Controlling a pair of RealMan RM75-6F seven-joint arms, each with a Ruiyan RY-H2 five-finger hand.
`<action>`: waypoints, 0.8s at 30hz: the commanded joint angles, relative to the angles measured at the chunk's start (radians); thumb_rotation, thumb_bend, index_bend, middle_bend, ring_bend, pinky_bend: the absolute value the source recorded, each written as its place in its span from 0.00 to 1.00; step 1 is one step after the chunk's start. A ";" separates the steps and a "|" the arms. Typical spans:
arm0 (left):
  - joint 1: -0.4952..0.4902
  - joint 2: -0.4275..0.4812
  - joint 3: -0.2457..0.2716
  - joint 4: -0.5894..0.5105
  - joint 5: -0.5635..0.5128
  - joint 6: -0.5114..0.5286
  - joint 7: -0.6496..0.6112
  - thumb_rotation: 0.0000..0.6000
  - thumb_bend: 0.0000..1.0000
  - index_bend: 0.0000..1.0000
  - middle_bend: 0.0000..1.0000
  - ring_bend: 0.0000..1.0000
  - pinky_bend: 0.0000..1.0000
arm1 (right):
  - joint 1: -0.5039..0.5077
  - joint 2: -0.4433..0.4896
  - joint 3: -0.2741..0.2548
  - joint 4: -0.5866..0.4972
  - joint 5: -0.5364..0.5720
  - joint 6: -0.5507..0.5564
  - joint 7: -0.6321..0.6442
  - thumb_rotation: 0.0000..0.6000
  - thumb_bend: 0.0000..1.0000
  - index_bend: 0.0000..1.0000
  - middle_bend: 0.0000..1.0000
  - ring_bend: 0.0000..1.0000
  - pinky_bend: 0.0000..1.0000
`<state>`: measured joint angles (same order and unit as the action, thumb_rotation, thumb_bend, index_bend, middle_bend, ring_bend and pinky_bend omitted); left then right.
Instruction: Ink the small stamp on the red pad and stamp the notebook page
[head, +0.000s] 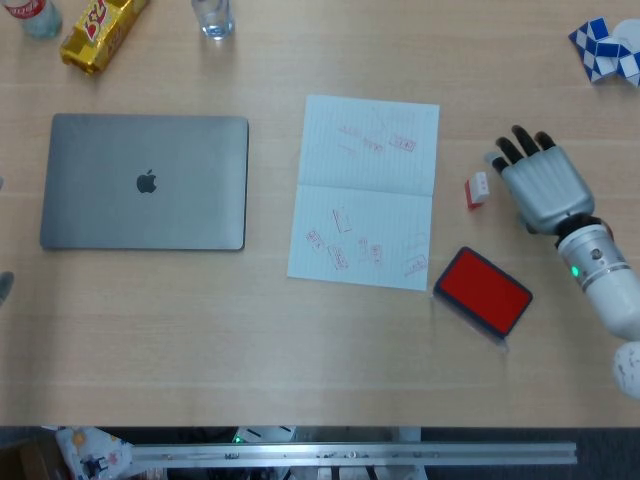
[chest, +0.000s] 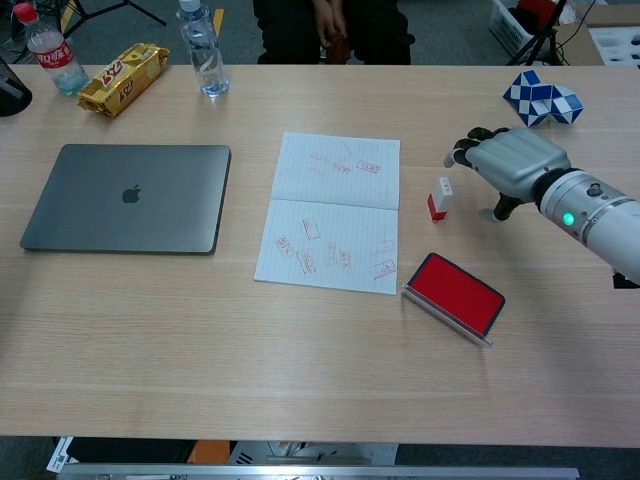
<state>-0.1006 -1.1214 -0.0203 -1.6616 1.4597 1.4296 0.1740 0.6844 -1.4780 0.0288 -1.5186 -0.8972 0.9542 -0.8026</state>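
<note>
Chest view first, nearest edge of the worktop (chest: 200, 370) bare wood, then the red pad (chest: 455, 293) sitting open, lid propped along its near side, just right of the notebook page's (chest: 335, 210) lower corner. Page lying flat mid-worktop, already dotted with faint red marks top and bottom. Small stamp (chest: 439, 198) standing upright just off the page's right edge, beyond the pad, touching nothing. Right hand (chest: 510, 165) hovering palm-down to the stamp's right, near but apart from it, fingers (chest: 468, 140) loosely spread and holding nothing. Same story from the head view: hand (head: 541, 182) beside the stamp (head: 476, 190), clear gap between them. Left hand just showing its fingertips at the head view's left edge. Closed grey laptop (chest: 128, 197) well off to the left. Further back, a clear bottle (chest: 201, 50), a yellow snack pack (chest: 124, 77), a red-capped bottle (chest: 47, 50), and a blue-and-white puzzle toy (chest: 542, 98) at the far right.
</note>
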 joint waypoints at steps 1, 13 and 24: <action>-0.001 0.000 0.000 -0.001 -0.001 -0.002 0.002 1.00 0.21 0.00 0.00 0.00 0.02 | -0.001 0.004 -0.009 -0.001 0.011 -0.009 0.004 1.00 0.21 0.20 0.16 0.00 0.17; 0.005 0.002 0.003 0.000 -0.004 0.003 0.000 1.00 0.21 0.00 0.00 0.00 0.02 | 0.009 -0.030 -0.034 0.019 0.005 -0.016 0.013 1.00 0.21 0.20 0.16 0.00 0.17; 0.007 0.002 0.003 0.002 -0.006 0.004 -0.001 1.00 0.21 0.00 0.00 0.00 0.02 | 0.023 -0.054 -0.040 0.019 -0.020 -0.013 0.012 1.00 0.21 0.21 0.16 0.00 0.17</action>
<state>-0.0940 -1.1192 -0.0172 -1.6594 1.4535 1.4337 0.1732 0.7069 -1.5309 -0.0108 -1.4996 -0.9157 0.9405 -0.7898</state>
